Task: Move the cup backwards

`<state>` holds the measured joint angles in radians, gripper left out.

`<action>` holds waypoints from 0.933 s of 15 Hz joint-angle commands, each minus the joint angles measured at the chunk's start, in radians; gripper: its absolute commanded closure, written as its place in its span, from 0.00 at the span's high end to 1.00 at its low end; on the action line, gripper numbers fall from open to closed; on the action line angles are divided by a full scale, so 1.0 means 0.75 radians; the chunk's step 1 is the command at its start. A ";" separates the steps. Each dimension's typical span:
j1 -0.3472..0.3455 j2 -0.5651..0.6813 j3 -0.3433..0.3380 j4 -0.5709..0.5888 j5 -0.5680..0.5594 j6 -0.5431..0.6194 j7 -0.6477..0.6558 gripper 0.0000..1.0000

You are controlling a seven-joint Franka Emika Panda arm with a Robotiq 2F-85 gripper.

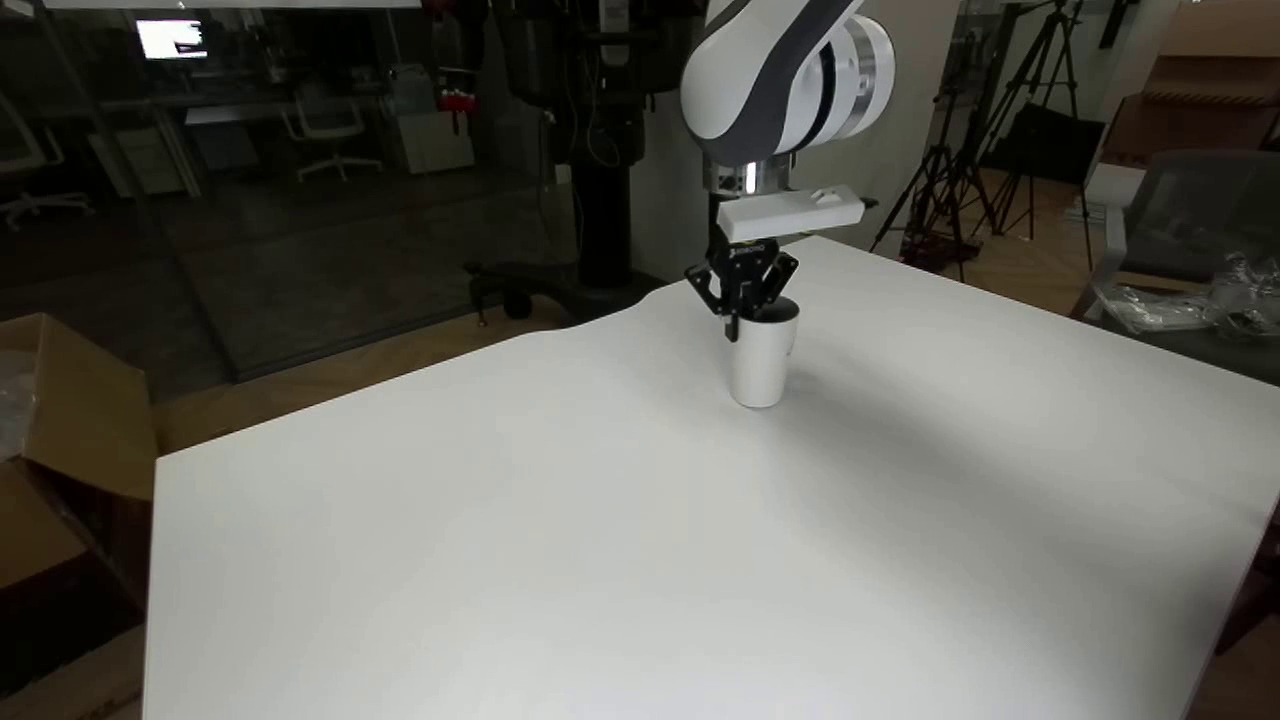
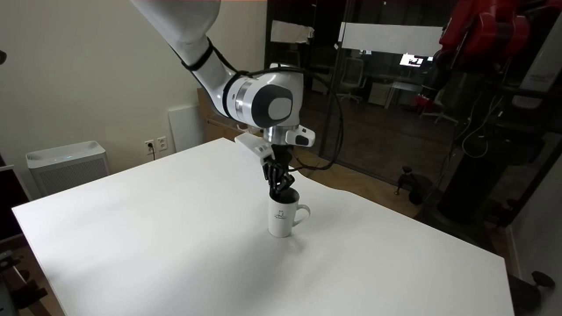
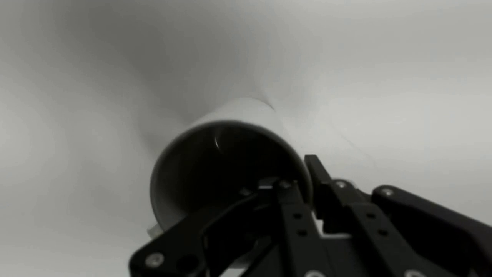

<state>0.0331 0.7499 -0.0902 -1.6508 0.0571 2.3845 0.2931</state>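
The table [image 1: 500, 520] is overhung by the arm [image 2: 250, 94]. The gripper [image 3: 303, 179] is clamped on the wall of the cup [image 1: 760, 365], one finger [image 3: 291, 202] inside. The cup is held roughly upright at table level; base contact cannot be confirmed.

In an exterior view our arm [image 2: 215, 79] reached in from 11 o'clock and sloped down toward 4, bending at the rounded wrist [image 2: 290, 90]. Below that we had the gripper [image 1: 743, 316] hanging close to 6 o'clock in both exterior views; in an exterior view its linkages [image 1: 696, 275] splayed toward 9 and 3. In the wrist view our fingers [image 3: 321, 177] lay in from 5 o'clock, pointing toward 11, side by side and nearly together at the tips.
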 commanded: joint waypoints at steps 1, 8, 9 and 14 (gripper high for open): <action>0.011 0.001 -0.009 0.041 0.000 -0.014 0.043 0.48; 0.018 -0.094 -0.006 -0.041 0.002 0.003 0.042 0.95; 0.019 -0.132 -0.001 -0.076 0.007 0.004 0.041 0.99; 0.007 -0.150 0.024 -0.076 0.013 -0.004 0.000 1.00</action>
<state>0.0408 0.6371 -0.0743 -1.7097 0.0689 2.3832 0.2918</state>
